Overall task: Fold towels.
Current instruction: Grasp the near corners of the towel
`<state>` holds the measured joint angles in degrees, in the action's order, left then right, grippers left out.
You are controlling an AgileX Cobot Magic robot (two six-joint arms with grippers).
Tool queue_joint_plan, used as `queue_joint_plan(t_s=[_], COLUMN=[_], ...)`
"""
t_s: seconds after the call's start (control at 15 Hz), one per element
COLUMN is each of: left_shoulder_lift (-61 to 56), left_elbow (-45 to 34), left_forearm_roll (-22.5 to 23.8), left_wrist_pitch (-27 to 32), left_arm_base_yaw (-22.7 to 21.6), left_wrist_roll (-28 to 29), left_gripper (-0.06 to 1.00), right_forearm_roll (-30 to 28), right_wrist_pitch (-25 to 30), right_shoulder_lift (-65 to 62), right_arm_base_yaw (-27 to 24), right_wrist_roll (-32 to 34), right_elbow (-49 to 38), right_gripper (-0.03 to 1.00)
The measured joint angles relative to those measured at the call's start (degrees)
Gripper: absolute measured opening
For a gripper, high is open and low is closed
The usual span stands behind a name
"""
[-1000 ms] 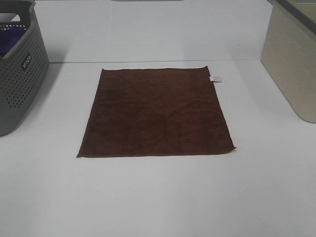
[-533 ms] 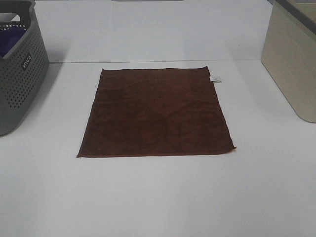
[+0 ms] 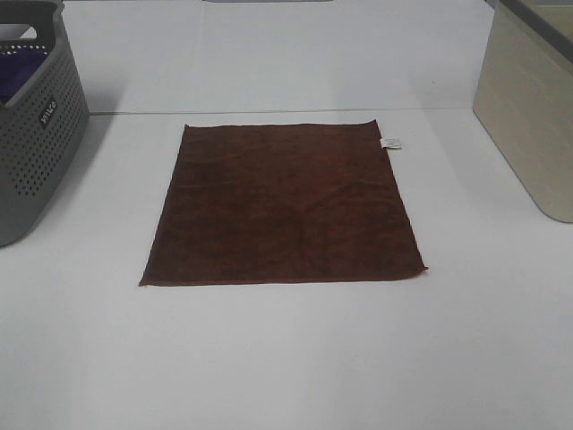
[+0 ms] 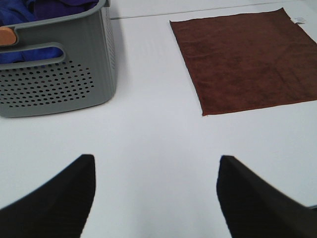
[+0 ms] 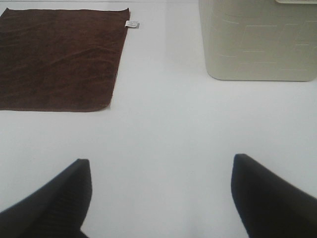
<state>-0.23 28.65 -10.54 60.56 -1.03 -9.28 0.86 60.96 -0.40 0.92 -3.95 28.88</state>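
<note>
The dark reddish-brown towel [image 3: 282, 204] lies flat and unfolded on the white table, with its small white tag [image 3: 391, 142] at the far right corner. It also shows in the left wrist view [image 4: 247, 57] and in the right wrist view [image 5: 59, 57]. Neither gripper shows in the high view. My left gripper [image 4: 156, 198] is open and empty over bare table, apart from the towel's near left corner. My right gripper [image 5: 161, 198] is open and empty over bare table, apart from the towel's near right corner.
A grey perforated basket [image 3: 36, 134] with purple cloth [image 4: 29, 10] inside stands at the left. A beige bin [image 3: 528, 107] stands at the right. The white table [image 3: 286, 358] spreads in front of the towel.
</note>
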Motion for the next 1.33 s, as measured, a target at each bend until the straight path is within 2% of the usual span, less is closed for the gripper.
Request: queue_joint_plan(t_s=[1.33], left_shoulder_lift=[0.0], left_elbow=[0.0], left_forearm_roll=[0.0], left_wrist_pitch=[0.0], left_arm_base_yaw=[0.0], left_wrist_roll=[0.0], left_gripper=[0.67], right_forearm_roll=[0.0], right_wrist_pitch=[0.0], right_shoulder_lift=[0.0], right_arm_base_yaw=[0.0], right_wrist_roll=[0.0], right_elbow=[0.0], right_gripper=[0.74])
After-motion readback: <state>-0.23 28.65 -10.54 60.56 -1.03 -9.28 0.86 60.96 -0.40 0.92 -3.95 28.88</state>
